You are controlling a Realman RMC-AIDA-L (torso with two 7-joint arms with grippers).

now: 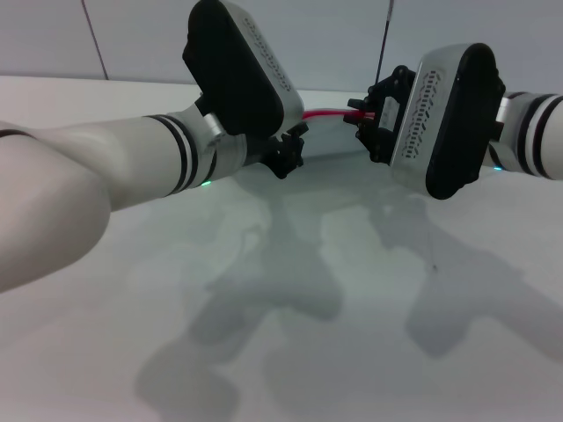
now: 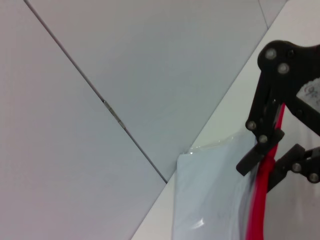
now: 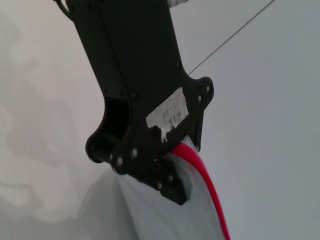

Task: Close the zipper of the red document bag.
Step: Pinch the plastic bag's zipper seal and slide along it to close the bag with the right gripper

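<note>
The red document bag (image 1: 336,141), translucent and pale, hangs between my two grippers at the far side of the table. Its red zipper (image 1: 327,113) runs along the top edge. My left gripper (image 1: 288,156) is at the bag's left end. In the right wrist view the left gripper (image 3: 170,182) is clamped on the bag (image 3: 145,215) where the zipper (image 3: 210,195) begins. My right gripper (image 1: 362,119) is at the right end. In the left wrist view the right gripper (image 2: 267,160) is pinched on the zipper (image 2: 257,210) beside the bag's sheet (image 2: 210,200).
The white table (image 1: 290,334) spreads in front of the arms, carrying only their shadows. A pale wall (image 1: 141,35) with a dark seam rises right behind the bag. Both forearms reach in from the sides.
</note>
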